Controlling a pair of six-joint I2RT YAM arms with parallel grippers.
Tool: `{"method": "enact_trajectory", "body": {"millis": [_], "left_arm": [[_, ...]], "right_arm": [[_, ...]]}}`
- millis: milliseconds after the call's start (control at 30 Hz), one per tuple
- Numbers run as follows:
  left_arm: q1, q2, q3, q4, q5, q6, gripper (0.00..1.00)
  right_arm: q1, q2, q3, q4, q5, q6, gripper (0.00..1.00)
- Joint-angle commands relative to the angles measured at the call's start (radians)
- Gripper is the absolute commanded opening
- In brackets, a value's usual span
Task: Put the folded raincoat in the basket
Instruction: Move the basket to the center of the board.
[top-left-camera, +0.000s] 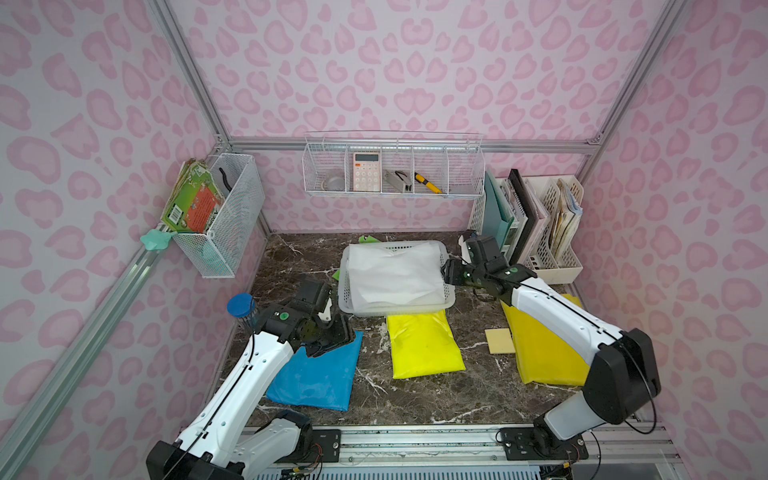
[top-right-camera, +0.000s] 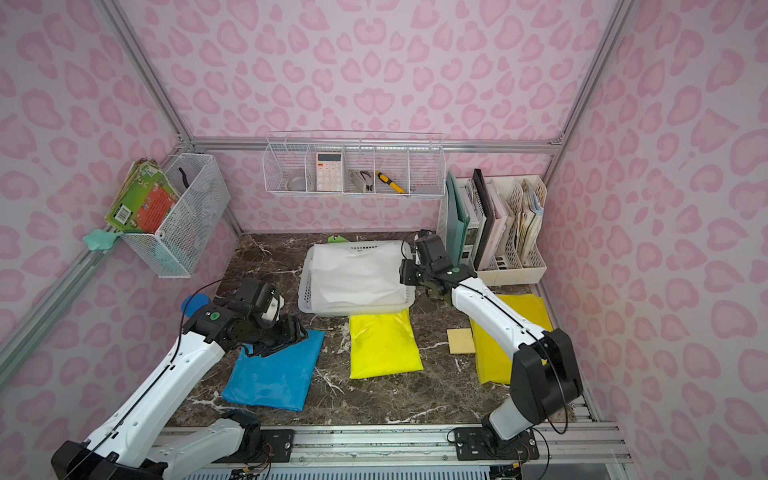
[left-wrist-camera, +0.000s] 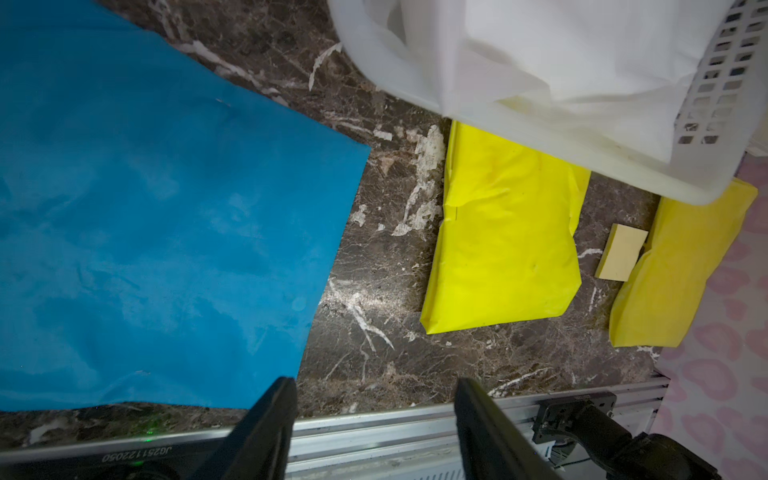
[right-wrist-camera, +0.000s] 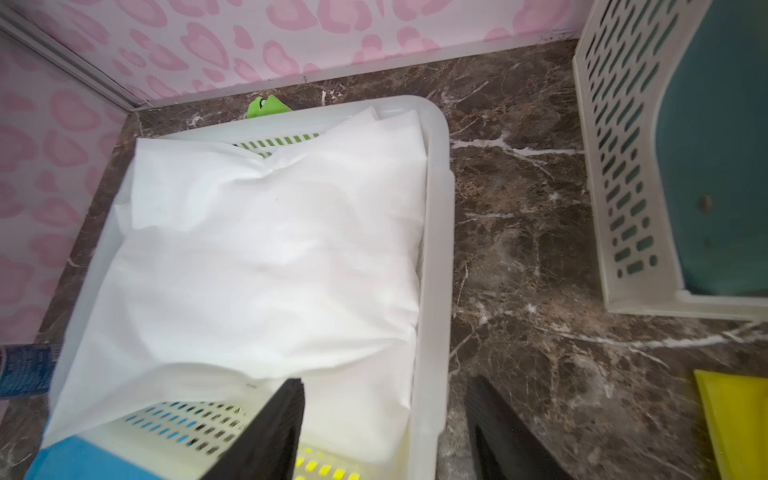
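— Where is the white folded raincoat (top-left-camera: 397, 272)?
— Lying in the basket (top-left-camera: 344, 291), filling most of it, one side draped over the rim.
— The right hand (right-wrist-camera: 384, 382)?
— Fingers spread wide, gripping nothing; one above the raincoat, one outside the rim, over the table (right-wrist-camera: 519, 249).
— The left hand (left-wrist-camera: 374, 382)?
— Spread and empty too, above the table, beside a blue folded raincoat (top-left-camera: 320, 370). A yellow raincoat (top-left-camera: 424, 345) lies against the basket's near side.

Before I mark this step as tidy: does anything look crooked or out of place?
Yes. The white raincoat lies askew in the basket; one edge hangs over the rim on the robot's left side.
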Motion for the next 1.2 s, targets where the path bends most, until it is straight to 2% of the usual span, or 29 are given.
{"method": "enact_trajectory", "body": {"millis": [0, 133, 233, 300, 367, 500, 600, 800, 867, 1033, 1167], "left_arm": [[0.0, 0.009, -0.068, 0.05, -0.01, -0.077, 0.64], [0.0, 0.04, -0.154, 0.116, -0.03, -0.127, 0.58], [-0.002, 0.05, -0.216, 0.189, -0.029, -0.155, 0.53], [-0.002, 0.05, -0.26, 0.233, -0.021, -0.168, 0.52], [-0.001, 0.046, -0.29, 0.249, -0.018, -0.17, 0.52], [-0.001, 0.014, -0.285, 0.2, -0.072, -0.162, 0.52], [0.003, -0.01, -0.262, 0.136, -0.198, -0.193, 0.54], [0.022, -0.057, -0.239, 0.074, -0.327, -0.231, 0.54], [0.028, -0.083, -0.241, 0.068, -0.343, -0.231, 0.54], [0.03, -0.125, -0.256, 0.078, -0.347, -0.228, 0.55], [0.03, -0.157, -0.261, 0.077, -0.355, -0.231, 0.56]], "right_arm": [[0.036, -0.151, -0.124, -0.046, -0.094, 0.101, 0.64], [0.191, -0.331, -0.344, 0.077, -0.116, 0.257, 0.61], [0.336, -0.387, -0.486, 0.191, -0.095, 0.395, 0.6], [0.462, -0.398, -0.589, 0.354, -0.07, 0.506, 0.59], [0.588, -0.37, -0.663, 0.543, -0.03, 0.578, 0.6], [0.724, -0.191, -0.613, 0.631, 0.06, 0.645, 0.61], [0.76, -0.047, -0.534, 0.699, 0.054, 0.633, 0.64], [0.781, 0.197, -0.395, 0.761, 0.049, 0.677, 0.64], [0.778, 0.257, -0.348, 0.749, 0.047, 0.685, 0.64], [0.752, 0.414, -0.248, 0.793, -0.057, 0.68, 0.68], [0.736, 0.504, -0.224, 0.829, -0.094, 0.74, 0.67]]}}
